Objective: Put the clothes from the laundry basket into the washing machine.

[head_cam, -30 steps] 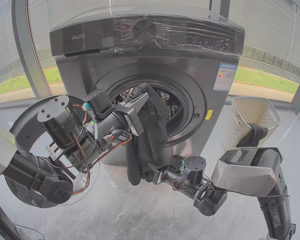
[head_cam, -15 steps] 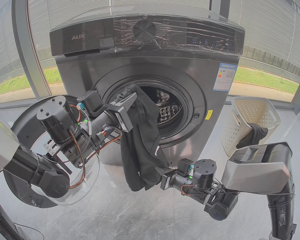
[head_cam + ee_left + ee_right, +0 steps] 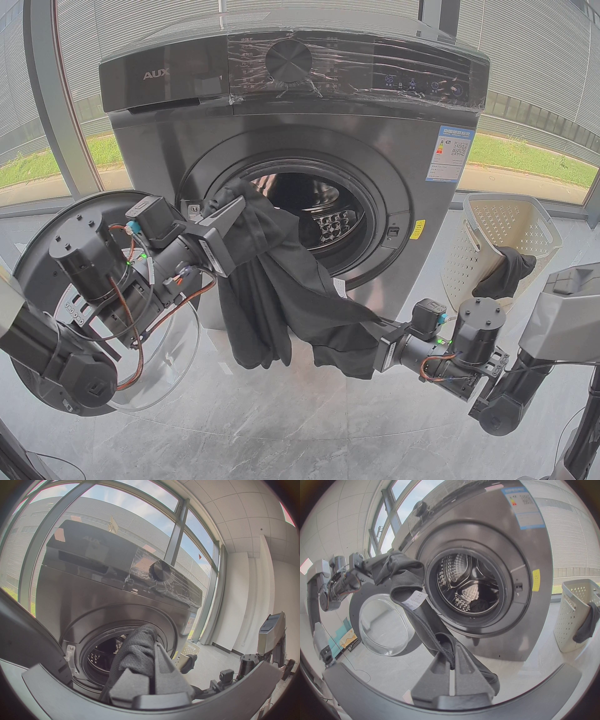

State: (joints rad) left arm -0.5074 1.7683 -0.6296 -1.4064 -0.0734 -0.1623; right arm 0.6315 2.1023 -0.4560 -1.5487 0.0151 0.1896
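The left gripper (image 3: 232, 206) and right gripper (image 3: 374, 326), jaws pinched tight, are holding opposite ends of the black fabric garment (image 3: 281, 294), stretching it just outside the open drum (image 3: 315, 209) of the grey washing machine (image 3: 181, 140), probably spreading it for cleaner feeding.

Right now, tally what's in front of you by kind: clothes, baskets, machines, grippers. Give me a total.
Washing machine: 1, door open
Laundry basket: 1
Grippers: 2, left gripper and right gripper
Black garments: 3, the stretched garment held by both grippers, the draped garment on the basket rim and one inside the drum
Total: 7
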